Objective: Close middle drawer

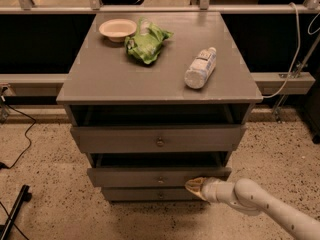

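Note:
The grey cabinet (155,79) has three drawers. The top drawer (159,139) stands pulled out a little. The middle drawer (150,176), with a low grey front and a small dark knob (160,179), is also pulled out a short way, so a dark gap shows above its front. The lowest drawer (145,194) sits just under it. My gripper (193,186), at the end of the white arm (260,206) coming from the lower right, has its tan tip against the right part of the middle drawer's front.
On the cabinet top lie a pale bowl (117,29), a green bag (147,43) and a plastic bottle (200,68) on its side. Speckled floor lies around the cabinet, with black cables (20,149) at the left and a rail (285,81) behind.

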